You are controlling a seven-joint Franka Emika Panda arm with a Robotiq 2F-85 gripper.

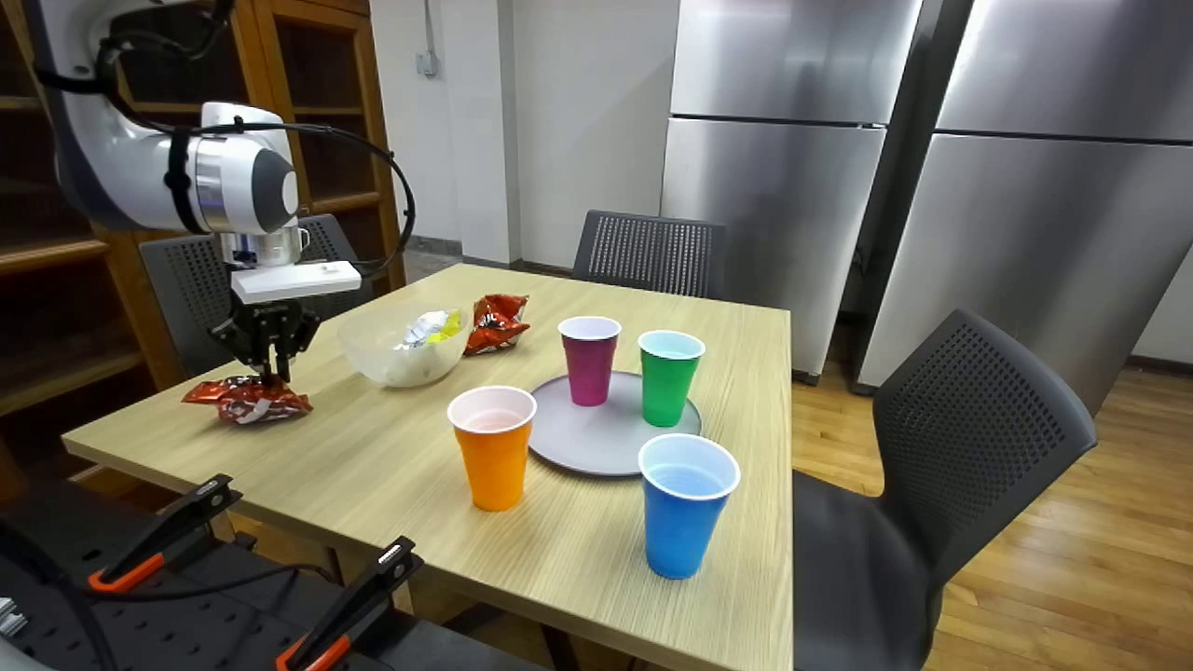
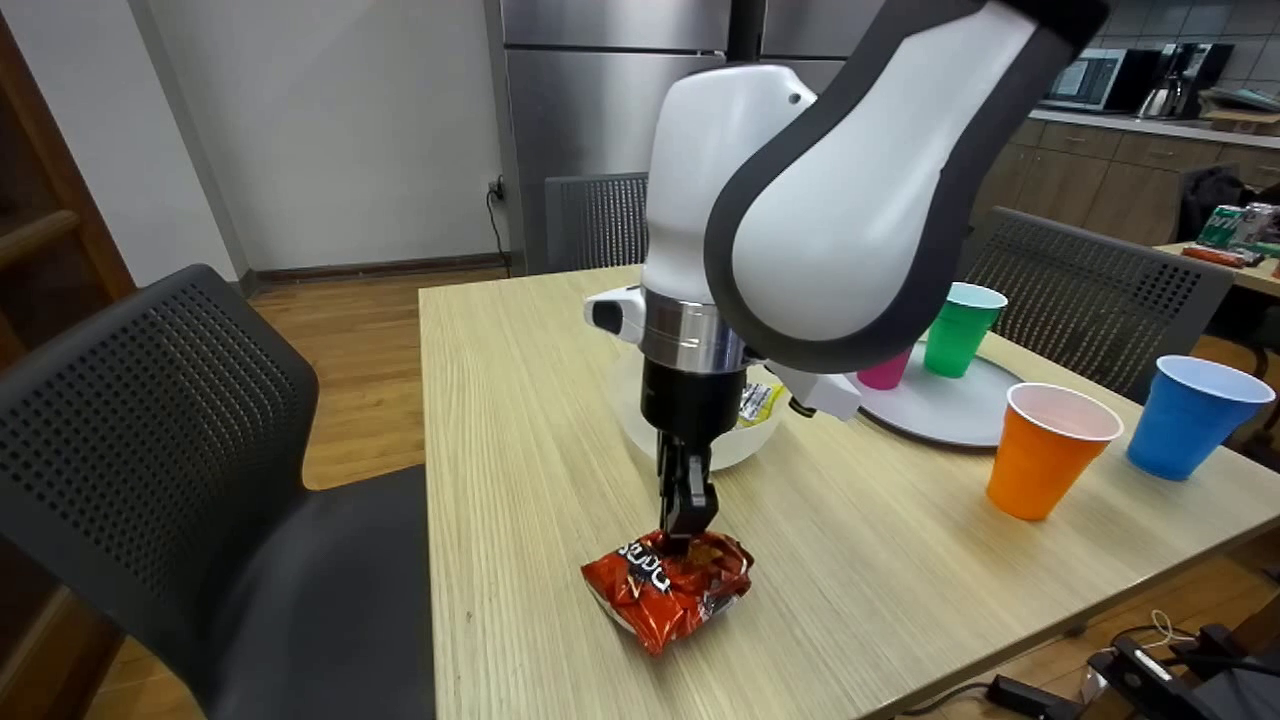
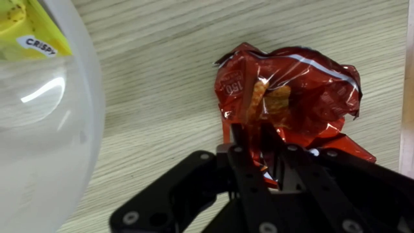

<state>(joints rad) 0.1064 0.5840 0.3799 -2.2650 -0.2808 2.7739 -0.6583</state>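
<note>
Gripper pinches red bag on table
Gripped from above, prob b/c slack folds bunch easily b/w fingers; bag sits nr bowl w/ yellow packet inside.

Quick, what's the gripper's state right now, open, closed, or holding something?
Gripper: closed on the red snack bag, which rests on the table; how firm the grip is can't be told.

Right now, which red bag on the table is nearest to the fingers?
The crumpled red bag with the fingers right at it; the other red packaging lies beyond the translucent bowl, away from them.
</note>
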